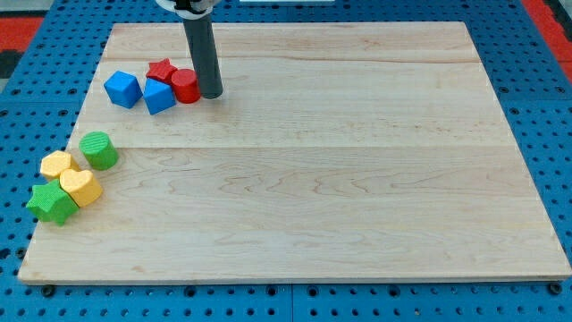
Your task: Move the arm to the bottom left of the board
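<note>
Tip position: my tip (211,94) stands near the view's top left of the board (357,179), touching or just beside the right flank of the red cylinder (185,86).
Pincer: none fitted; you have a bare rod, so nothing is held and nothing can be.
Upper cluster: red star (162,71), red cylinder, and two blue blocks (122,88) (159,96) sit packed together to the view's left of the tip.
Target zone: the bottom-left corner of the board (45,268), well apart from the tip.
Obstruction near target: green cylinder (99,149), yellow block (57,165), yellow heart (81,187) and green star (52,204) line the left edge, just above the corner.
Recommended path: in my judgement, first draw the tip toward the view's bottom, away from the red cylinder, then sweep left along the lower part of the board, below the green star.
Risk: a straight diagonal would likely pass close by the blue block and the green cylinder and could scatter them.
Finish: stop short of the board's edge.
</note>
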`<act>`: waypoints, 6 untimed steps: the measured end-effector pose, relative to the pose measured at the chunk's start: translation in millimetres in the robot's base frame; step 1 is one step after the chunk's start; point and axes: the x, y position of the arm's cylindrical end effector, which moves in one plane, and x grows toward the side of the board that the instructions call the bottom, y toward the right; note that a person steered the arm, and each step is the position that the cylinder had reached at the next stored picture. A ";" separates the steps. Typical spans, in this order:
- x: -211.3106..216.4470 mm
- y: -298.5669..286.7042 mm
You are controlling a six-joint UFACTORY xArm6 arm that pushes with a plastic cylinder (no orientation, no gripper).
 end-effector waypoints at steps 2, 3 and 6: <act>4.2 36.7; 49.5 55.3; 247.3 -57.8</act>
